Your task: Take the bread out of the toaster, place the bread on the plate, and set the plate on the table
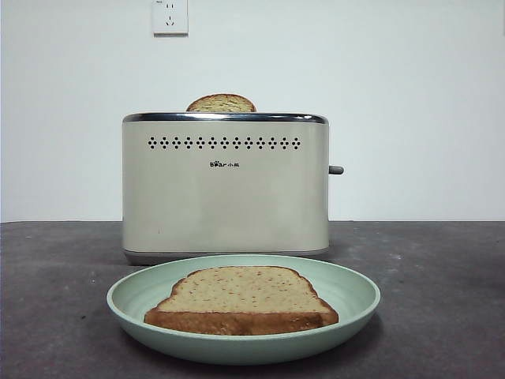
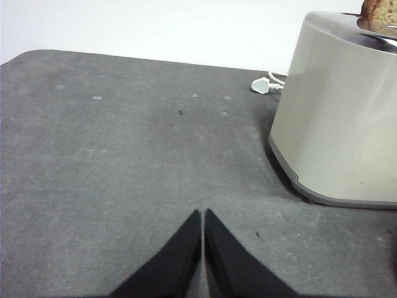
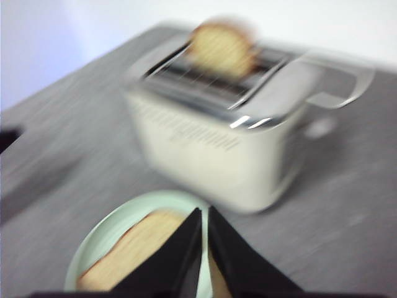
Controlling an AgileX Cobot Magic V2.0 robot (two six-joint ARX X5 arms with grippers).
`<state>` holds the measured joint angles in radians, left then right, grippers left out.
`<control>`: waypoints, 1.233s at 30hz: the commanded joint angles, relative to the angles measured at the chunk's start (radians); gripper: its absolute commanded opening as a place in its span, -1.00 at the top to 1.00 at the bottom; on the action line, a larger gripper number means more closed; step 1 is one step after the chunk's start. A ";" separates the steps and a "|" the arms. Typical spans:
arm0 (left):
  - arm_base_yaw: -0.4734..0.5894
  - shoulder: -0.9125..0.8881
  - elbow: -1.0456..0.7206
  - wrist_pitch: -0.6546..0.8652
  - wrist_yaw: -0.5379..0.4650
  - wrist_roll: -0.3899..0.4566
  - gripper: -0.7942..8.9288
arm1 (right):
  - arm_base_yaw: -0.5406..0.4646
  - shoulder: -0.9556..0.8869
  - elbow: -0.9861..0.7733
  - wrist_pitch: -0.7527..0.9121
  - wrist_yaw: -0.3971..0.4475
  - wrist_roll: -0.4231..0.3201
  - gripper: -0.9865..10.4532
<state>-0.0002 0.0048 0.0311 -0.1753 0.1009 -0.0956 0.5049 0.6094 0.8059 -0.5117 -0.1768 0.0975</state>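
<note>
A slice of bread (image 1: 241, 298) lies flat on the mint-green plate (image 1: 357, 296), which rests on the table (image 1: 442, 300) in front of the toaster (image 1: 225, 189). A second slice of bread (image 1: 221, 103) pokes up from the toaster's slot. The right wrist view is blurred; my right gripper (image 3: 204, 214) is shut and empty, above the plate (image 3: 115, 223), the bread on the plate (image 3: 133, 248) and near the toaster (image 3: 217, 143). My left gripper (image 2: 203, 214) is shut and empty, low over the table beside the toaster's end (image 2: 338, 118).
A white plug and cable (image 2: 265, 85) lie on the table behind the toaster. A wall socket (image 1: 170, 16) is on the white wall. The toaster's grey lever (image 1: 336, 170) sticks out on its right side.
</note>
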 commanded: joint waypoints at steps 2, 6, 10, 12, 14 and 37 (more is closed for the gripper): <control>0.002 -0.002 -0.023 -0.004 0.000 -0.003 0.82 | -0.183 -0.059 -0.069 0.080 -0.067 -0.053 0.82; 0.002 -0.002 -0.023 -0.003 0.000 -0.003 0.82 | -0.332 -0.163 -0.200 0.220 -0.058 -0.083 0.82; 0.002 -0.002 -0.023 -0.004 0.000 -0.003 0.82 | -0.405 -0.264 -0.355 0.388 -0.058 -0.107 0.82; 0.002 -0.002 -0.023 -0.003 0.000 -0.003 0.82 | -0.421 -0.317 -0.437 0.470 -0.057 -0.113 0.82; 0.002 -0.002 -0.023 -0.003 0.000 -0.003 0.82 | -0.432 -0.367 -0.509 0.521 -0.053 -0.113 0.82; 0.002 -0.002 -0.023 -0.003 0.000 -0.003 0.82 | -0.438 -0.606 -0.794 0.377 0.028 -0.083 0.82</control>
<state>-0.0002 0.0048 0.0311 -0.1753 0.1009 -0.0956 0.0650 0.0044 0.0158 -0.1280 -0.1528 0.0017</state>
